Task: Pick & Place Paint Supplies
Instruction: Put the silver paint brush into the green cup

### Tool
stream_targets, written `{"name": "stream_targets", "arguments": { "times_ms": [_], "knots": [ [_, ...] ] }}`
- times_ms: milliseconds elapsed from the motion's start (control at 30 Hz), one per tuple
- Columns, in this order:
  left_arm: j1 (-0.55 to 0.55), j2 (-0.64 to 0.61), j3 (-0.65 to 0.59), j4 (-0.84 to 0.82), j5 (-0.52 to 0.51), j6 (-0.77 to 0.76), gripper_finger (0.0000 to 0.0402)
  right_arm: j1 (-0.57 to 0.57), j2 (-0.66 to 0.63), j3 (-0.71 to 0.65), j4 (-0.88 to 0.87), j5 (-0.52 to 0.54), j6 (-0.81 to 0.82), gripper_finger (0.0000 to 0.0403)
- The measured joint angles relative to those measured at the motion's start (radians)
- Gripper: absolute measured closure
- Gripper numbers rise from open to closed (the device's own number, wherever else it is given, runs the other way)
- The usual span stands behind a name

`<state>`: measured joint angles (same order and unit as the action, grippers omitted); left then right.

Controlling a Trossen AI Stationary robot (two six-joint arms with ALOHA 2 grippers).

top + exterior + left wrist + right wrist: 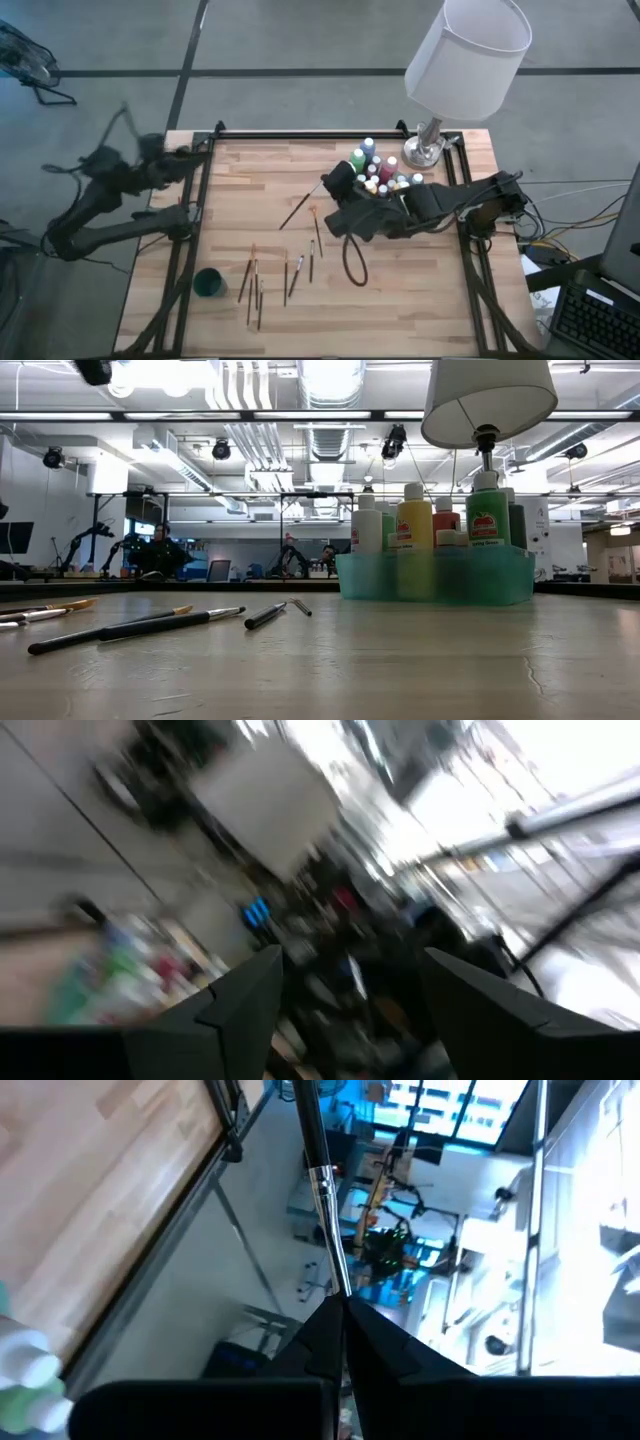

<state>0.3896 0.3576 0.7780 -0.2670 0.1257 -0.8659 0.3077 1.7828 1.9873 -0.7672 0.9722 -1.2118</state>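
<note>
Currently on view, item one: brush (320, 1180), thin wooden handle with a metal ferrule. It is looking very light, stiff and smooth, likely to swivel or slip if pinched off-centre. The handle is probably the place to hold it, well clear of the soft bristles.

Right pincer (340, 1308): it is clenching the brush by its metal ferrule, fingers pressed together on it. It is hovering just beside the tray (400, 585), on the side away from the lamp (465, 60), and the brush is sticking out away from the tray.

Item two: bottles (375, 165), white-capped and standing upright inside the tray. They are looking rigid, heavier than a brush and slick-sided, so the body under the cap seems the best hold.

Item three: loose brushes (255, 285), lying flat on the table well apart from the tray, near the cup (209, 283).

Left pincer (350, 955): it is moving with fingers spread and nothing between them, far from the tray by the table's opposite edge.
</note>
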Motion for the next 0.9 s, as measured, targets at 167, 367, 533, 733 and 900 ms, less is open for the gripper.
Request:
{"name": "stream_targets", "arguments": {
  "times_ms": [167,367,533,733,900],
  "knots": [
    [0.000,0.212,0.017,0.152,0.185,-0.114,0.0158,0.000,0.000,0.016,0.000,0.000,-0.091,0.0395],
    [0.000,0.407,0.102,0.226,0.318,-0.142,0.0158,0.000,0.002,0.005,-0.002,-0.009,-0.128,0.0395],
    [0.000,0.570,0.208,0.219,0.428,-0.138,0.0158,0.000,0.002,0.005,-0.001,-0.012,-0.128,0.0395],
    [-0.001,0.733,0.346,0.231,0.595,-0.135,0.0158,0.000,0.002,0.005,-0.002,-0.011,-0.128,0.0395],
    [-0.001,0.838,0.451,0.229,0.711,-0.124,0.0158,0.000,0.002,0.005,-0.001,-0.011,-0.140,0.0395]
  ]
}}
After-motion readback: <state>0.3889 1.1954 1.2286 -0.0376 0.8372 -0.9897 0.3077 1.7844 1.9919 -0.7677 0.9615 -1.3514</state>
